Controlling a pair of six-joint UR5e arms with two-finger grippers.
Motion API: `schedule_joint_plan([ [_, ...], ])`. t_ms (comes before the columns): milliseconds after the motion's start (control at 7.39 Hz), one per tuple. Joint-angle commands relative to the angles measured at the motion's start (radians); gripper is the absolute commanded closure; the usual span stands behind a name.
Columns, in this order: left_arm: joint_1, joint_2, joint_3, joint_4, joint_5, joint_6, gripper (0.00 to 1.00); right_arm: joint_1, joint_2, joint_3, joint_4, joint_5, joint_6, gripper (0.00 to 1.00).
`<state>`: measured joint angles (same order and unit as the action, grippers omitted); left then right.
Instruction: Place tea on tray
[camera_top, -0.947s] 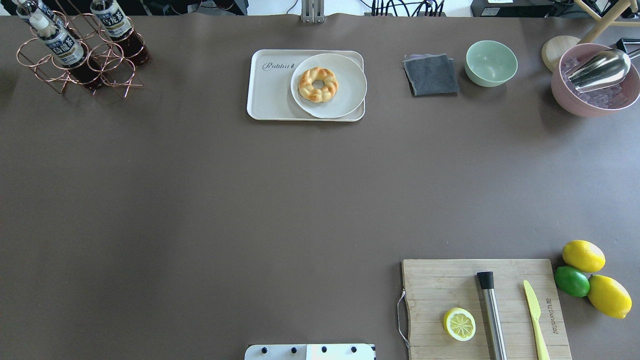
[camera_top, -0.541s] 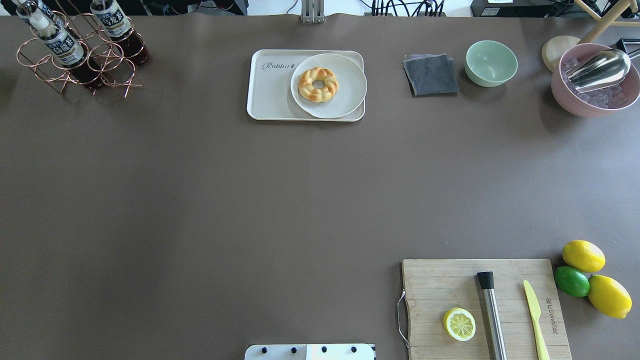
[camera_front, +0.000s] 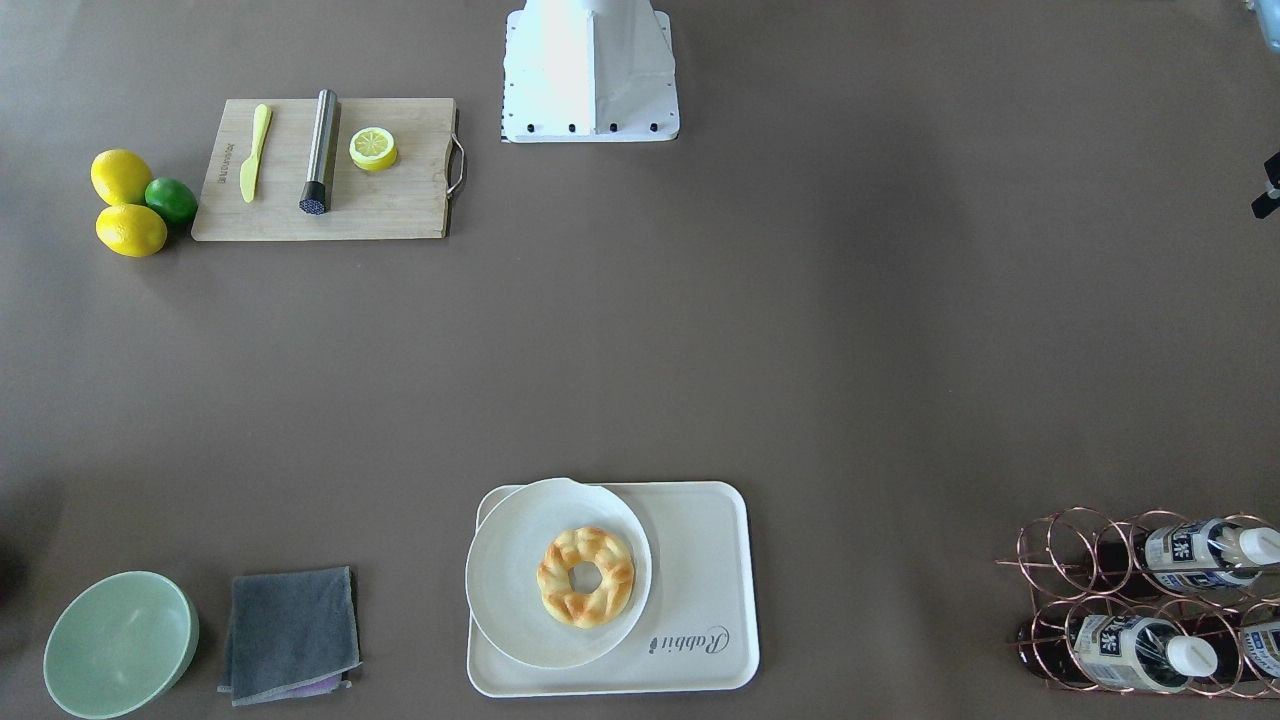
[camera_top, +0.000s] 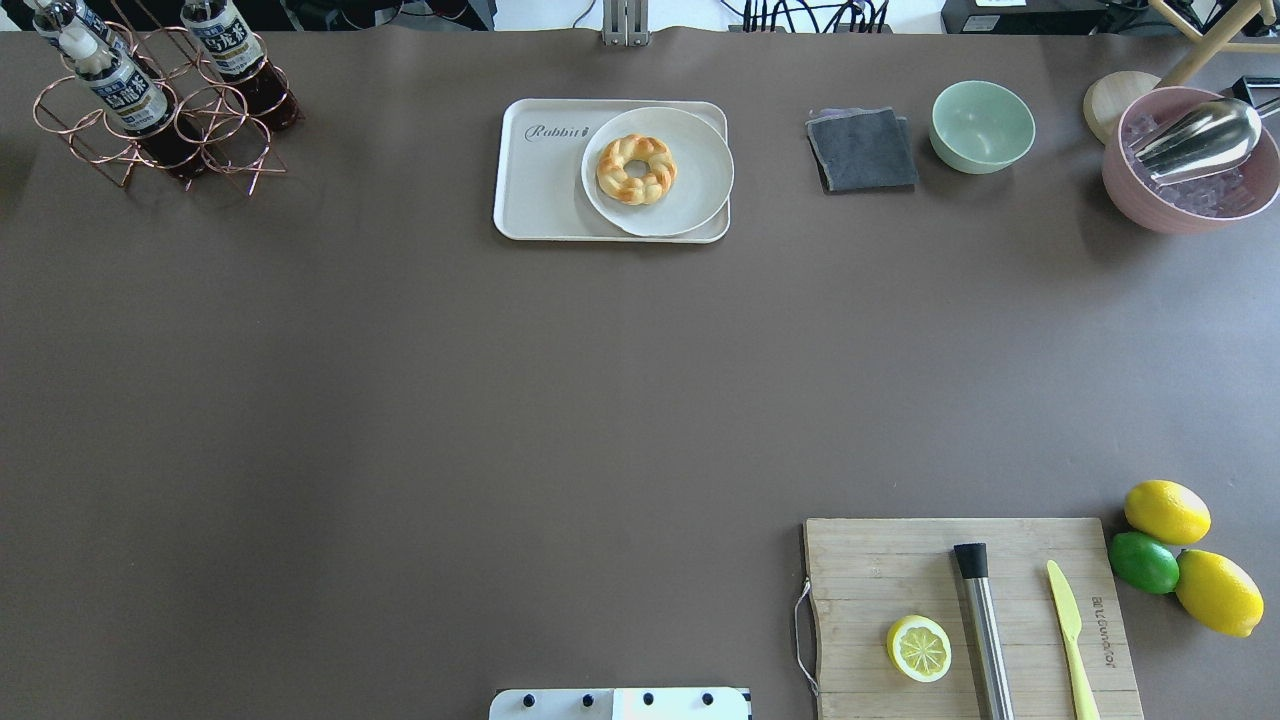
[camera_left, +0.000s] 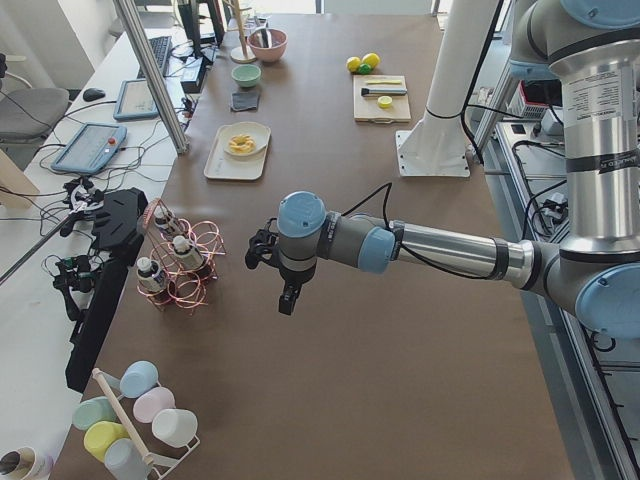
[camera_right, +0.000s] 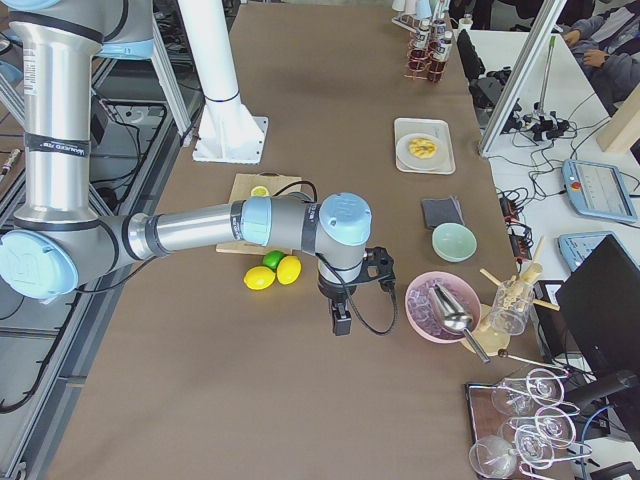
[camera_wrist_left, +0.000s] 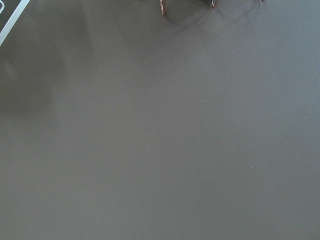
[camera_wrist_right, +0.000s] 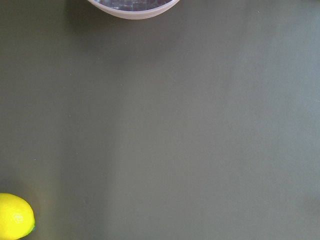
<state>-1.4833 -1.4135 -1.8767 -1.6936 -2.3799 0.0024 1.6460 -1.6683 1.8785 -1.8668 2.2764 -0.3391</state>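
Note:
Three tea bottles stand in a copper wire rack (camera_top: 215, 140) at the table's far left corner; the nearest tea bottle (camera_top: 125, 88) has a white cap and a white-and-blue label. They also show in the front-facing view (camera_front: 1130, 648). The cream tray (camera_top: 540, 190) with "Rabbit" script lies at the far middle and carries a round white plate (camera_top: 695, 180) with a doughnut. My left gripper (camera_left: 289, 299) hangs over bare table near the rack; I cannot tell if it is open. My right gripper (camera_right: 341, 324) hangs near the lemons; I cannot tell its state either.
A grey cloth (camera_top: 862, 150), a green bowl (camera_top: 982, 125) and a pink bowl (camera_top: 1150, 195) with a metal scoop sit at the far right. A cutting board (camera_top: 870, 580) with half a lemon, a muddler and a knife lies near right, with lemons (camera_top: 1166, 511) and a lime beside it.

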Motion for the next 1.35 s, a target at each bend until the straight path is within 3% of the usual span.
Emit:
schedule_joint_plan([
  [0,0.003,-0.089,0.010,-0.003,0.004,-0.110,0.02,0.001,-0.001,0.001,0.000,0.000,0.000,0.00],
  [135,0.012,-0.144,0.058,-0.030,0.005,-0.145,0.02,0.001,-0.002,-0.001,0.000,0.000,0.000,0.00],
  [541,0.055,-0.342,0.333,-0.352,0.008,-0.284,0.02,0.000,-0.002,-0.002,0.000,0.000,0.000,0.00],
  [812,0.151,-0.366,0.347,-0.556,0.211,-0.511,0.02,0.000,-0.007,-0.002,0.000,0.000,0.000,0.00],
  [1082,0.216,-0.427,0.376,-0.592,0.328,-0.535,0.03,0.001,-0.010,-0.001,0.000,0.000,0.000,0.00],
  [1218,0.216,-0.447,0.389,-0.589,0.335,-0.539,0.03,0.000,-0.010,-0.002,0.000,0.000,0.000,0.00],
])
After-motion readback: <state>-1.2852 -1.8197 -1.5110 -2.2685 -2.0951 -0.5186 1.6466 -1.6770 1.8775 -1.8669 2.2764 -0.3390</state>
